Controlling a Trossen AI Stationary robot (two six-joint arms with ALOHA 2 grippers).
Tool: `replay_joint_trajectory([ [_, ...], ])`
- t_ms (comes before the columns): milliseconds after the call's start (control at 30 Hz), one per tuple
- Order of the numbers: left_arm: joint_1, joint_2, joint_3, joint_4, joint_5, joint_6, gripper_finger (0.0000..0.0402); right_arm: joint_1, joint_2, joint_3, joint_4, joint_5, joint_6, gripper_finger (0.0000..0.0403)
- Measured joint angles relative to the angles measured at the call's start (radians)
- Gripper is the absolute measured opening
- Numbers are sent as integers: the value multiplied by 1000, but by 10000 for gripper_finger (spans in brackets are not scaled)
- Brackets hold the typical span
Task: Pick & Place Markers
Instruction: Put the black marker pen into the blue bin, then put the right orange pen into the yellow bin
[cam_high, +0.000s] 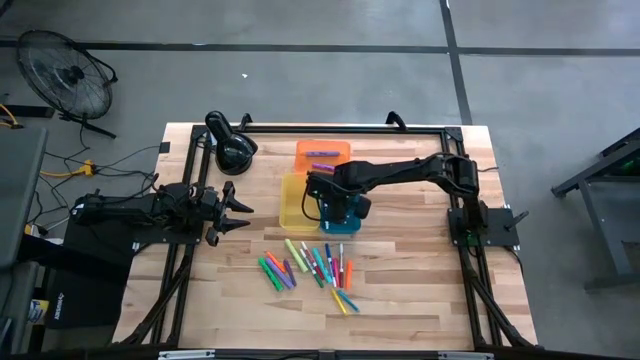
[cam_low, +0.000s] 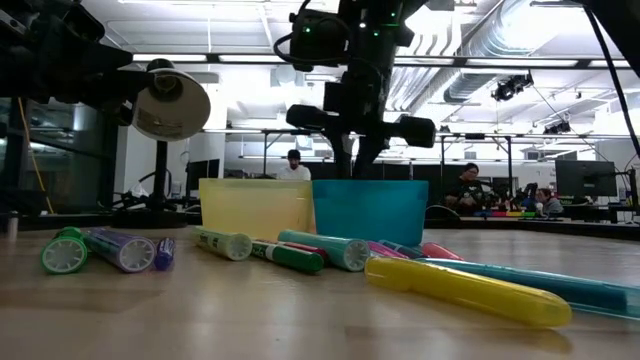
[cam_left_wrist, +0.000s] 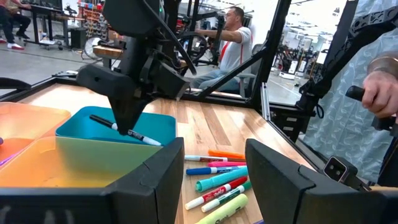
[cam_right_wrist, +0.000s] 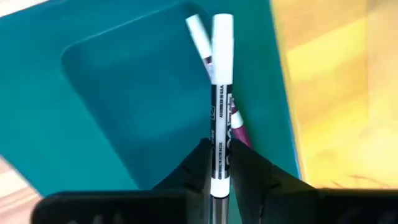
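Several coloured markers (cam_high: 310, 268) lie loose on the wood table near its near edge; they also show in the low view (cam_low: 300, 255) and in the left wrist view (cam_left_wrist: 217, 180). My right gripper (cam_high: 335, 205) hangs over the blue tray (cam_high: 345, 222), shut on a black-and-white marker (cam_right_wrist: 221, 74). On the tray floor (cam_right_wrist: 124, 112) under it shows a second, similar marker. My left gripper (cam_high: 245, 210) waits open at the table's left, pointing toward the trays; its fingers (cam_left_wrist: 161, 180) frame the left wrist view. My right gripper pinches the marker's barrel (cam_right_wrist: 221, 134) between its two fingers, coming from above and pointing down, with the fingers across the marker. The marker (cam_left_wrist: 146, 139) is lifted clear and lies nearly level above the blue tray (cam_left_wrist: 155, 124), with one end slightly lower.
A yellow tray (cam_high: 296, 200) stands beside the blue one, and an orange tray (cam_high: 322, 155) stands behind them with a marker in it. A black lamp (cam_high: 232, 148) stands at the far left. A person's hand (cam_left_wrist: 379, 87) shows beyond the table's near side. Bare wood lies around the marker pile.
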Motion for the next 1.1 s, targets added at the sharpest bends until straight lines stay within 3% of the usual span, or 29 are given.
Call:
replay_joint_trajectory([
  [333, 0, 0, 0, 0, 0, 0, 170, 0, 0, 0, 2, 13, 70, 61],
  [567, 0, 0, 0, 0, 0, 0, 170, 15, -11, 0, 2, 233, 266, 63],
  [700, 0, 0, 0, 0, 0, 0, 170, 38, -44, 0, 3, 291, 399, 60],
  [867, 0, 0, 0, 0, 0, 0, 170, 80, -95, 0, 3, 303, 654, 55],
  [1100, 0, 0, 0, 0, 0, 0, 170, 138, -157, 0, 0, 291, 1241, 54],
])
